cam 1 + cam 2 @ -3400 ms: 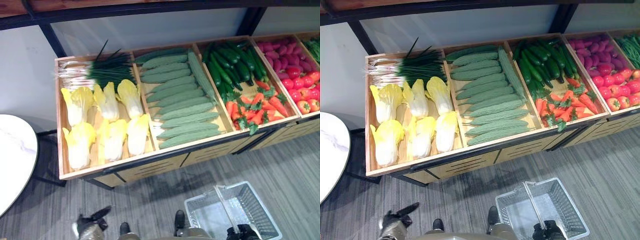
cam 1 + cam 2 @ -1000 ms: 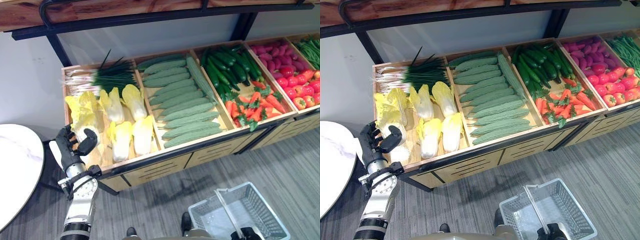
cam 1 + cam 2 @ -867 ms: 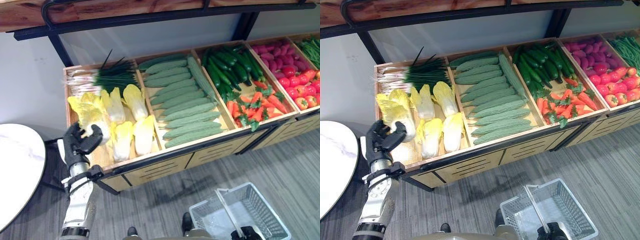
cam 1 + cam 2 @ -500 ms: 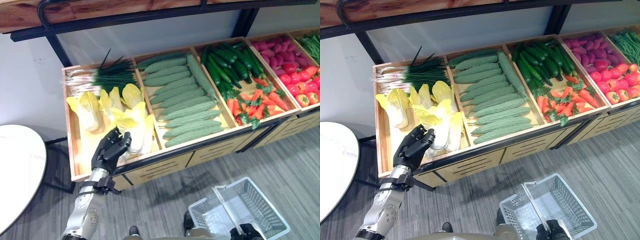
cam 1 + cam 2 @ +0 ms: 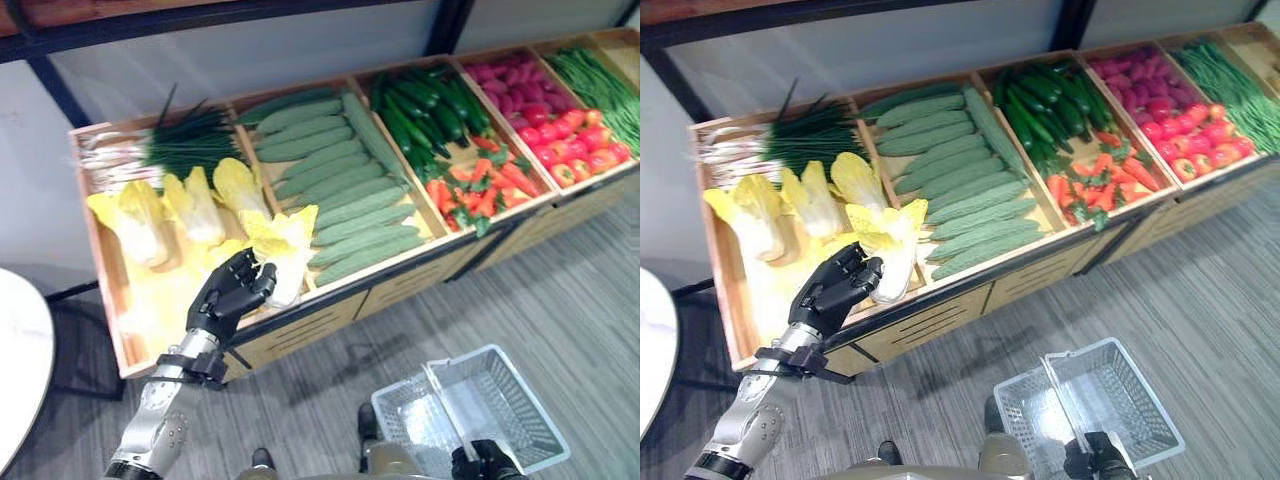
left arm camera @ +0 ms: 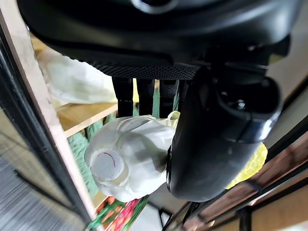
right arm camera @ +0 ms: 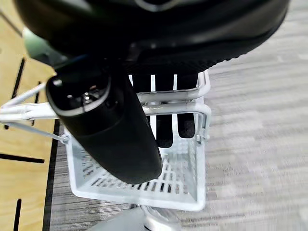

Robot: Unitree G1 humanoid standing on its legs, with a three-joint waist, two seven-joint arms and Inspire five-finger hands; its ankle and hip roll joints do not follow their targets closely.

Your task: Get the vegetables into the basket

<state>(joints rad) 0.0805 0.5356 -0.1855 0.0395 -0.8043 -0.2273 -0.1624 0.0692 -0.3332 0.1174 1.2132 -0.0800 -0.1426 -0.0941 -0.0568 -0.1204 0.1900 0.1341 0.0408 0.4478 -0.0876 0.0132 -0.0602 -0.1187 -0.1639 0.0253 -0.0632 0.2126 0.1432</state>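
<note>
While left hand (image 5: 232, 296) grips one cabbage (image 5: 283, 243) (five in crate (image 5: 107, 300)).

My matt black left hand (image 5: 232, 297) grips a smooth, waxy cabbage (image 5: 283, 246); the crate (image 5: 108, 290) is bare wood, the basket (image 5: 1118, 400) glossy white plastic, the floor (image 5: 1240, 300) streaked grey.

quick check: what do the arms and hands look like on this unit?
Left arm: silver-grey metal shell with a dark band at the wrist. Left hand: matte black, chunky segmented fingers. Its wrist view shows a textured black palm and a thick, rounded black thumb. Right hand: the same black, with a glossy rounded thumb in its wrist view.
</note>
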